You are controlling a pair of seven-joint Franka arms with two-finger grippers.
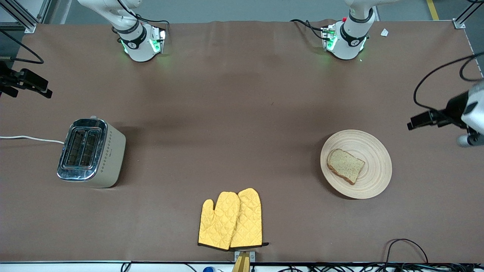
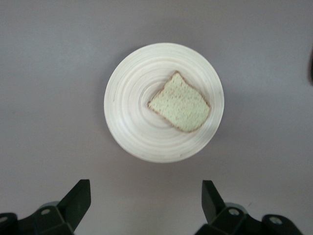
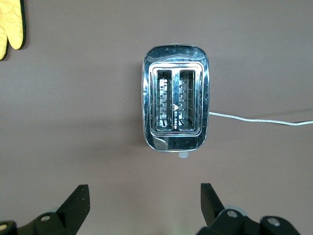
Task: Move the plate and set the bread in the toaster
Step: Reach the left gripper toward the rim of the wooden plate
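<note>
Bread [image 1: 346, 165] lies on plate [image 1: 372, 151] near the left arm's end. Left gripper [image 2: 146, 205] and right gripper [image 3: 145, 203] wide open, empty. Right wrist view alone shows both toaster [image 3: 175, 105] slots empty. Brown table [image 1: 242, 113].

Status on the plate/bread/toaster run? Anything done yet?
Nothing looks done yet. The bread lies on the plate toward the left arm's end of the table; both slots of the toaster are empty. In hand: nothing. The left gripper is open above the plate, the right gripper open above the toaster. Left: move the plate, pick up the bread, drop it in a slot.
</note>
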